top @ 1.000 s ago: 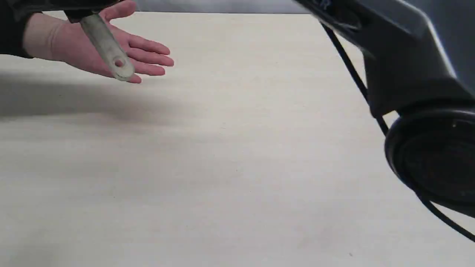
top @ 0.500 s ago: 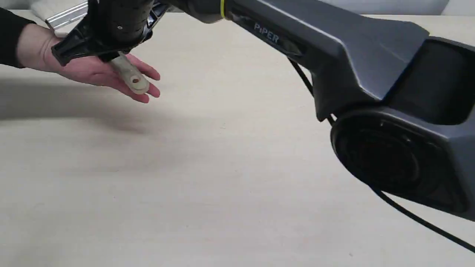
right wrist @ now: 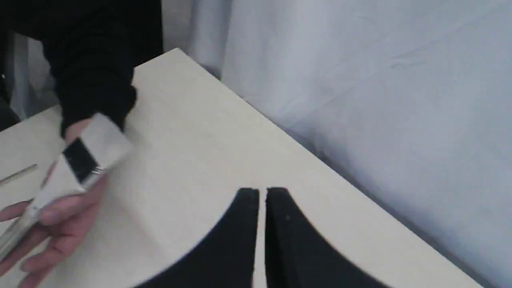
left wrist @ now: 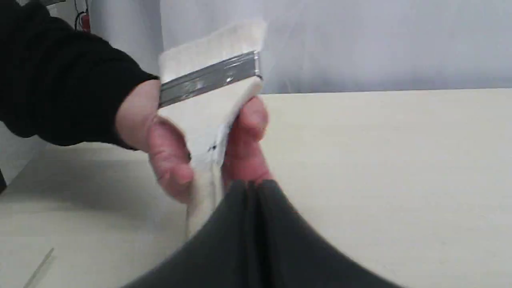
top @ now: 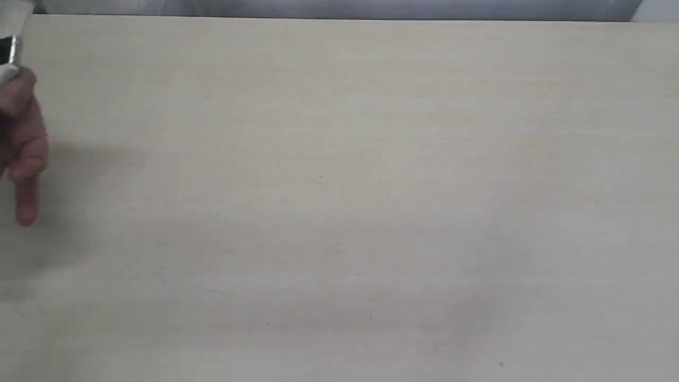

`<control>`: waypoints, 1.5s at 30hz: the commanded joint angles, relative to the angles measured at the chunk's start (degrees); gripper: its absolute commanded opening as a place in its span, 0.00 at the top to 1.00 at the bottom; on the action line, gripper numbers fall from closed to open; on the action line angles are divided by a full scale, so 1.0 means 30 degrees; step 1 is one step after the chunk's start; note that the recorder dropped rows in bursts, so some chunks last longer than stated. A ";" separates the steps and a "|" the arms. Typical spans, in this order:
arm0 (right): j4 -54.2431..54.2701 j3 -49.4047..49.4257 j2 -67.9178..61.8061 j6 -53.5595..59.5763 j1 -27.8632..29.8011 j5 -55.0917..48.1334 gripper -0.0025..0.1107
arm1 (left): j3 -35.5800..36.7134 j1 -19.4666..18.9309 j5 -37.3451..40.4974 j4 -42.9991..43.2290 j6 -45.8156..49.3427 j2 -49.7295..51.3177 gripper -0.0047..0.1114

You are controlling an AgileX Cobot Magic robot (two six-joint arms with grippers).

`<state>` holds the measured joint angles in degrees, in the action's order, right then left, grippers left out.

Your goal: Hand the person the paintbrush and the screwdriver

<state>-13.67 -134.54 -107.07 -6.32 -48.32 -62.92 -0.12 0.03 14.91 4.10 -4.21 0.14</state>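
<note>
The person's hand (left wrist: 168, 160), bare below a black sleeve, grips the paintbrush (left wrist: 208, 80) by its wooden handle, pale bristles pointing up. My left gripper (left wrist: 250, 188) is shut just below that hand, and the handle's lower end passes beside its fingers, not between them. In the right wrist view the hand (right wrist: 60, 224) holds the paintbrush (right wrist: 56, 184) off to one side, apart from my right gripper (right wrist: 262, 192), which is shut on nothing. The exterior view shows only the hand (top: 24, 148) and a bit of the brush (top: 10, 53) at the far left edge. The screwdriver is out of view.
The pale wooden table (top: 339, 185) fills the exterior view, with a grey curtain (right wrist: 360, 80) behind its far edge. A thin pale rod (right wrist: 18, 174) lies on the table near the person's hand. No arm shows in the exterior view.
The arm that reached over the open palm with the brush has left the exterior view. The hand has closed on the brush and drawn back to the left edge.
</note>
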 commanded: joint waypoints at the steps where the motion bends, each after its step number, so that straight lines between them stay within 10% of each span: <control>1: -0.1281 0.0093 0.1583 0.0255 0.0090 -0.2149 0.94 | 0.0039 0.0120 -0.0196 -0.0094 -0.0039 -0.0048 0.96; 11: -0.0634 0.1522 0.6891 0.1034 0.0051 -0.2348 0.94 | 0.0039 0.0120 -0.0196 -0.0094 -0.0039 -0.0048 0.96; 18: -0.2064 1.0374 1.0641 0.0099 0.0051 0.0435 0.94 | 0.0039 0.0120 -0.0196 -0.0094 -0.0039 -0.0048 0.96; 23: -0.7961 1.9297 1.3382 -0.7800 0.0051 0.6959 0.94 | 0.0039 0.0120 -0.0238 -0.0067 -0.0039 -0.0048 0.96; 28: -1.1434 2.2901 1.4841 -1.9721 0.0188 -0.0345 0.94 | 0.0039 0.0120 -0.0203 -0.0055 -0.0039 -0.0048 0.96; 38: -1.3251 2.7562 1.5398 -1.7289 0.0306 0.5600 0.94 | 0.0039 0.0120 -0.0203 -0.0055 -0.0039 -0.0048 0.96; 45: -2.1764 3.3535 1.8013 -2.7173 0.2626 1.1040 0.94 | 0.0039 0.0120 -0.0203 -0.0055 -0.0039 -0.0048 0.96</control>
<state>-71.36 -37.42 -56.10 -79.16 -43.50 -35.03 -0.12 0.03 14.91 4.10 -4.21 0.14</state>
